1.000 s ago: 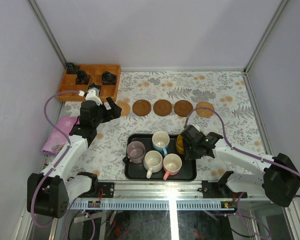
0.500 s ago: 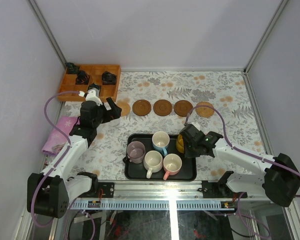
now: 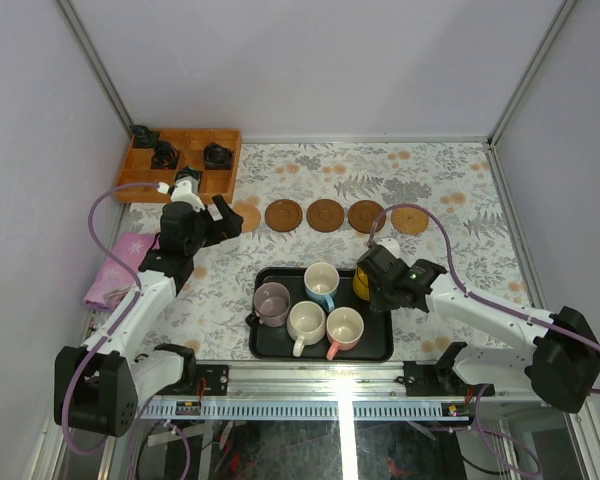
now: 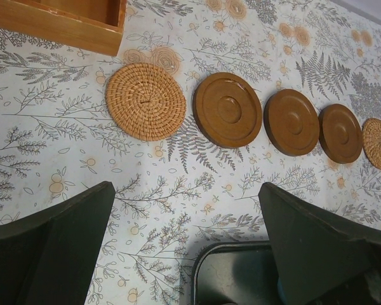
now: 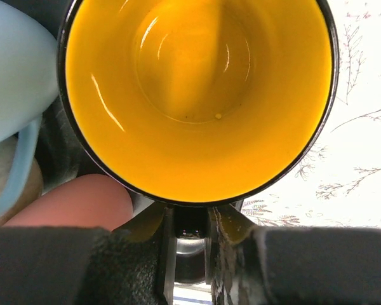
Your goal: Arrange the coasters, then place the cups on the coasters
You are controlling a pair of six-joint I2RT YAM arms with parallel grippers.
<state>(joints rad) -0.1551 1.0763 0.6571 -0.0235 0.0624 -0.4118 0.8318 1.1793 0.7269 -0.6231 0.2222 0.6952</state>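
Five coasters lie in a row: a woven one (image 3: 245,216) (image 4: 145,101), three wooden ones (image 3: 283,214) (image 3: 325,214) (image 3: 366,215) and another woven one (image 3: 410,219). The black tray (image 3: 375,350) carries a mauve cup (image 3: 271,301), a light blue cup (image 3: 322,281), a cream cup (image 3: 306,322), a pink-handled cup (image 3: 344,327) and a yellow cup (image 3: 361,284) (image 5: 197,95). My right gripper (image 3: 372,272) (image 5: 190,219) is shut on the yellow cup's dark handle at the tray's right end. Near the leftmost coaster my left gripper (image 3: 212,215) (image 4: 187,190) hovers open and empty.
An orange wooden box (image 3: 185,160) with small black objects stands at the back left. A pink cloth (image 3: 115,268) lies by the left wall. The tray's corner (image 4: 209,273) shows under the left gripper. The light blue cup (image 5: 16,82) sits close beside the yellow one.
My right gripper's jaws have narrowed onto the yellow cup's handle, and the gripper has shifted slightly left and away from the bases. The left arm has not moved.
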